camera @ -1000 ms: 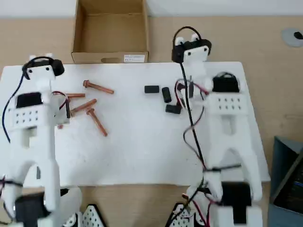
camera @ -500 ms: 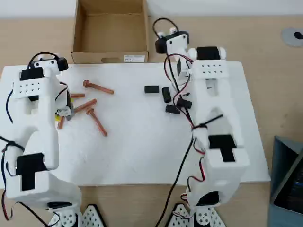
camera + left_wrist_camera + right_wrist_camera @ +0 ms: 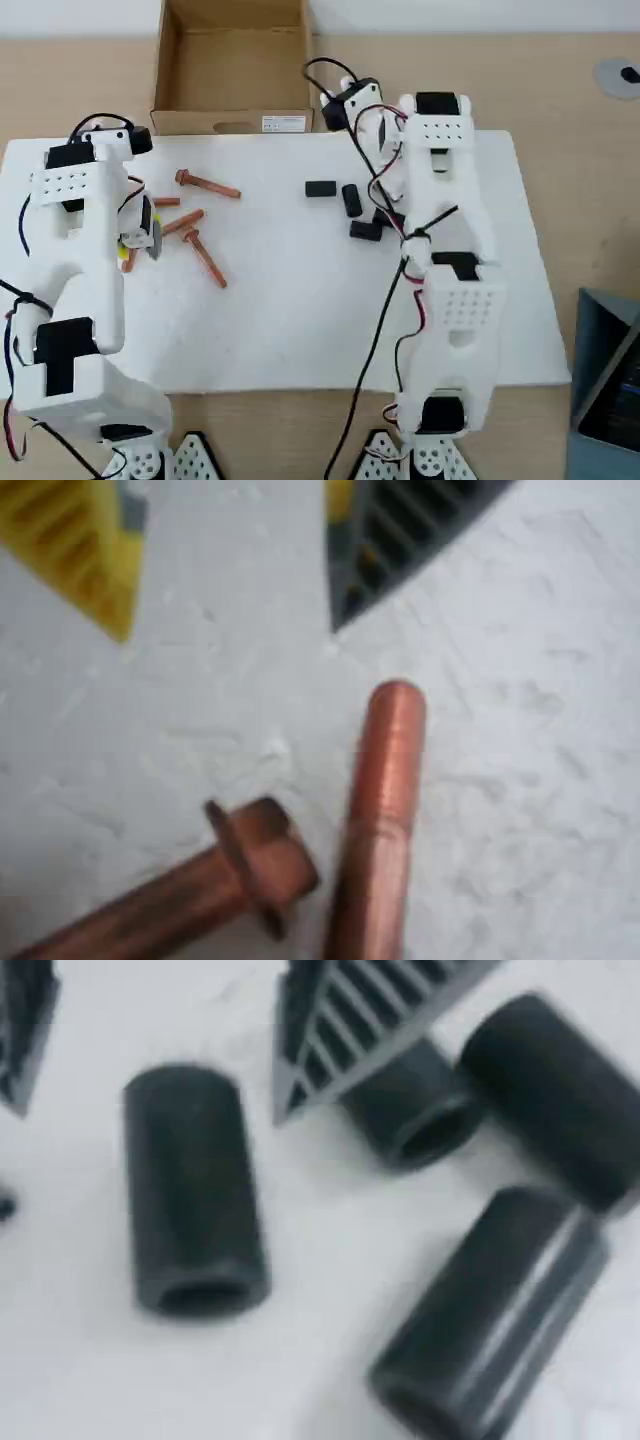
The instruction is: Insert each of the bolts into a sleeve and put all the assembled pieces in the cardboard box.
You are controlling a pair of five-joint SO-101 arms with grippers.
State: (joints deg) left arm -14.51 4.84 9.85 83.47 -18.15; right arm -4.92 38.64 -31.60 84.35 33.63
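- My left gripper (image 3: 225, 580) hangs low over the white mat (image 3: 290, 310), fingers wide apart, gripping nothing.
- The copper bolts (image 3: 205, 258) lie loose just beside it, two close under its tips.
- The cardboard box (image 3: 235, 122) sits behind the mat.
- Black sleeves (image 3: 320, 188) lie mid-mat.
- My right gripper (image 3: 150, 1090) is spread wide, one sleeve (image 3: 195, 1190) lying between its tips.

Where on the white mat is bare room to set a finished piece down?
The mat is bare between the left arm and right arm, from the bolts and sleeves down to its near edge. A narrower strip separates bolts from sleeves. Those clusters are crowded.
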